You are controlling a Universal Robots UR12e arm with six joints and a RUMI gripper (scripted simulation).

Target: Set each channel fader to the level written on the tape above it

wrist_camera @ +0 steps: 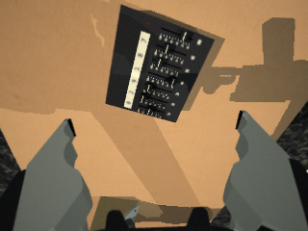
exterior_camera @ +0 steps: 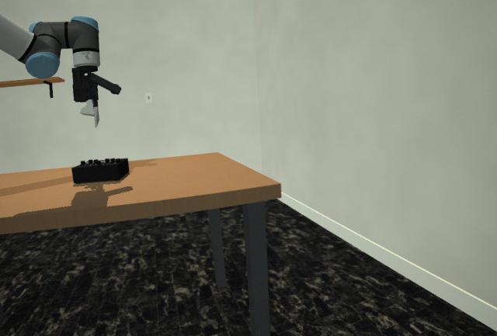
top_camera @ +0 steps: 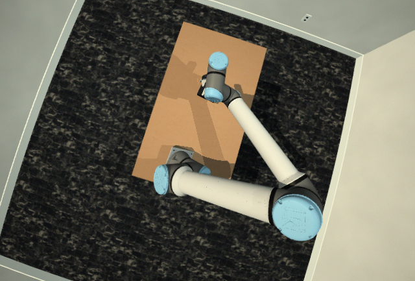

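Observation:
The black lighting desk (wrist_camera: 156, 67) lies on the wooden table, turned at an angle in the wrist view. A white tape strip (wrist_camera: 137, 69) with small numbers runs along its left side, too small to read. Several faders (wrist_camera: 166, 72) sit in a row of slots to the right of the tape. My gripper (wrist_camera: 154, 115) is open and empty, well above the desk. In the side view the gripper (exterior_camera: 92, 116) hangs high over the desk (exterior_camera: 100, 170). From above, the wrist (top_camera: 214, 80) hides most of the desk.
The wooden table (exterior_camera: 140, 192) stands near the room's corner. A small wall shelf (exterior_camera: 29, 81) is at the far left behind the arm. The robot base (top_camera: 181, 157) is mounted at the table's near end.

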